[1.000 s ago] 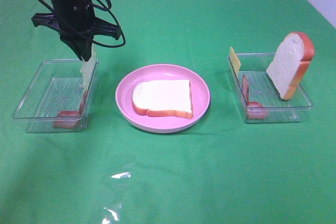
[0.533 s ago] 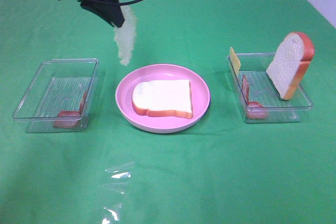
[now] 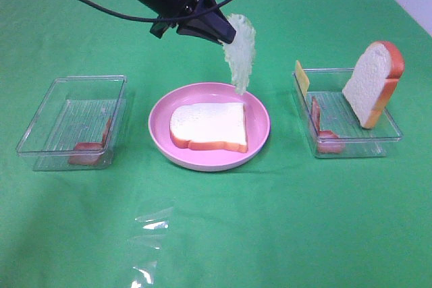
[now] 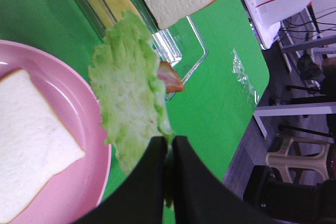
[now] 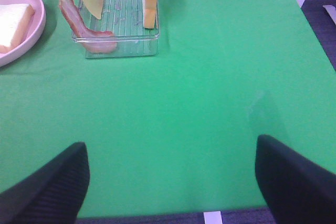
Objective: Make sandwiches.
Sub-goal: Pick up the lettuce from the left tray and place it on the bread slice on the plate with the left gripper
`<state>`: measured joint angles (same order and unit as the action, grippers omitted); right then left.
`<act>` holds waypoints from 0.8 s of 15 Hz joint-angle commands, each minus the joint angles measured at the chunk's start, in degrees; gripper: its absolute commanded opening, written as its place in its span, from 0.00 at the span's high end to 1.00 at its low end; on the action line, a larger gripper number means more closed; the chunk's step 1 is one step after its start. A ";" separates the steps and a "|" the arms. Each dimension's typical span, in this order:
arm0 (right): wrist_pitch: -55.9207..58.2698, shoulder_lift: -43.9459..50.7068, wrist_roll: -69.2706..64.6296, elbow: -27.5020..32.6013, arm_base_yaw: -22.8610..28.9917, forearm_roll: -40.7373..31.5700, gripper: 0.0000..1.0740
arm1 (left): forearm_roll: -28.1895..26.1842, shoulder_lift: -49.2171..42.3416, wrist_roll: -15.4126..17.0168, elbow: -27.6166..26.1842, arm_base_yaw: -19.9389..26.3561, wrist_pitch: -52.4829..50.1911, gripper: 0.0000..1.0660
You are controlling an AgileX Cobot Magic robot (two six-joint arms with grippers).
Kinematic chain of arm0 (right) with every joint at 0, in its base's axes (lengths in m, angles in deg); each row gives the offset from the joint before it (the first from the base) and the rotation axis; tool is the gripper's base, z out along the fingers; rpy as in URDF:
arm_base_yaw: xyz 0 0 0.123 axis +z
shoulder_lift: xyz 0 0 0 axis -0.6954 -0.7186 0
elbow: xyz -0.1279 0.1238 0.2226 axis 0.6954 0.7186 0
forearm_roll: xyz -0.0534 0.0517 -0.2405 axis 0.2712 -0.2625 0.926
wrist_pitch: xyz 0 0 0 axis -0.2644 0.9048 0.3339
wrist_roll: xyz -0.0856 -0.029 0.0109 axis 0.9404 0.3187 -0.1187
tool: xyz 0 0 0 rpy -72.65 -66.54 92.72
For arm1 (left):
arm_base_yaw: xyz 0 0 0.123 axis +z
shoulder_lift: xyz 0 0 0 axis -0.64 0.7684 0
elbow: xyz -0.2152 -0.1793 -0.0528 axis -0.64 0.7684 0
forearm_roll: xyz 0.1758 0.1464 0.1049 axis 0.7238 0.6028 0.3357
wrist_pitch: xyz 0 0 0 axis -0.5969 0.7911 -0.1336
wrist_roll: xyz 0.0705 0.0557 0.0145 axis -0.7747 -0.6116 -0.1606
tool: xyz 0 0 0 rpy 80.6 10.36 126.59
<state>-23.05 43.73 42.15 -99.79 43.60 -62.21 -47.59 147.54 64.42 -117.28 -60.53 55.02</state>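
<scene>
Clamped shut with the left gripper on one edge of the lettuce leaf, dangling free. Lifted out of the left tray at nine o'clock a second ago, swung across, now hanging over the pink plate at its one-o'clock rim. Beneath, dead centre: the sandwich, just one bread slice so far. Looks like lettuce next, after a nudge toward seven o'clock. Waiting at three o'clock in the right tray: upright bread, cheese, bacon. Spread wide, holding nothing: right gripper.

High overview, wrist close-ups, shared plate
</scene>
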 commanded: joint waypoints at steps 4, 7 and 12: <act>-0.34 1.60 0.00 0.23 -0.06 0.00 0.22 | -1.32 4.58 -1.20 -0.17 -2.86 0.06 1.00; -0.34 1.60 0.00 0.23 -0.06 0.00 0.22 | -1.09 6.07 -1.20 -0.17 -3.27 -1.26 1.00; -0.34 1.60 0.00 0.23 -0.06 0.00 0.22 | 4.13 8.59 -0.40 -0.17 -3.27 -1.60 1.00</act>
<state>-23.05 43.73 42.15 -99.79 43.60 -62.21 -43.64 155.96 63.73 -117.28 -63.57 53.53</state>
